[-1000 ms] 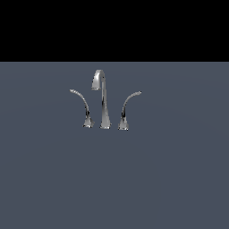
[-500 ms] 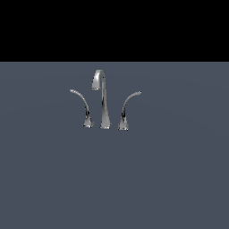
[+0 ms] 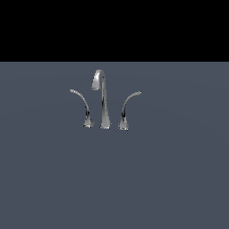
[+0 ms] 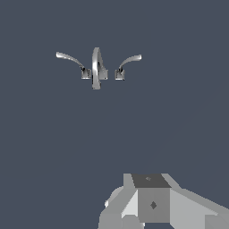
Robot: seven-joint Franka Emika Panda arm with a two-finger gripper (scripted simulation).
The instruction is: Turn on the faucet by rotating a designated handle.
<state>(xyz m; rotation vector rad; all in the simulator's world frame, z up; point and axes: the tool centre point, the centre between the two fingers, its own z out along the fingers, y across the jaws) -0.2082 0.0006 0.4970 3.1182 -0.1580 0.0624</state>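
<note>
**No motion yet, faucet untouched**

Nothing shifted in the exterior view over the last second: same small shiny chrome faucet (image 3: 103,105) with its tall hooked gooseneck spout, same two curved levers, same poses. Means the task has not truly begun; judged to be at the very start of the approach, with no rotation of any lever so far.

Standing on the flat slate-grey surface (image 3: 170,179), a little towards the exterior view's left of centre. To the exterior view's left of the spout, the designated handle (image 3: 86,112): a slim curved chrome lever on a small flared base, thin tip arcing outward and away from the spout, lower than the spout. On the other side, the slightly thicker chrome lever (image 3: 124,109), arcing the opposite way; not the one to turn.

Shown only by the exterior view: the full side profile of the set, heights and curves plain, but no arm anywhere in the picture.

Shown only by the wrist view: the boxy grey-and-white gripper (image 4: 152,203) at the picture's edge, well apart from the faucet (image 4: 95,67), looking down on the set so that the spout is foreshortened and the handle (image 4: 71,59) sweeps clear of it. Fingers out of frame, so cannot tell whether the claw is spread or closed; certainly gripping nothing of the faucet.

Next move, as a judgement: close the long gap and line up against the handle's thin outer stretch.
</note>
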